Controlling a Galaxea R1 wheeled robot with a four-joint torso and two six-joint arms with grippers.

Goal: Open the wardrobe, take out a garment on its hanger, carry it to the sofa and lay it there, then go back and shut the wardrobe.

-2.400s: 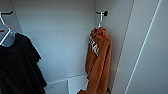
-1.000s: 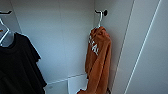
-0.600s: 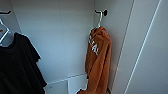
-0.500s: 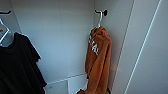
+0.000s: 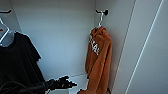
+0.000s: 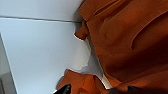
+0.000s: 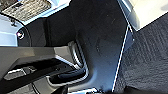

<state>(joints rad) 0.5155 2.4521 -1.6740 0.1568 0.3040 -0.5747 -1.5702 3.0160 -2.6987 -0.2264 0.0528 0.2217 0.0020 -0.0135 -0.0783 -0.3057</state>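
Note:
The wardrobe (image 5: 60, 37) stands open and I look into its white interior. The orange garment (image 5: 98, 62) hangs on a thin white hanger (image 5: 100, 18) from a black hook at the inner right. My left gripper (image 5: 66, 83) reaches in low, just left of the garment's lower part and apart from it, with its jaws open. In the left wrist view the orange garment (image 6: 125, 42) looms close ahead of the left gripper (image 6: 100, 89). My right gripper (image 7: 96, 90) hangs low beside my own base, open and holding nothing.
A black garment (image 5: 17, 65) on another white hanger (image 5: 5, 33) hangs at the inner left. The wardrobe's white side wall and open door (image 5: 150, 50) stand to the right. Dark carpet (image 7: 147, 57) lies under the base.

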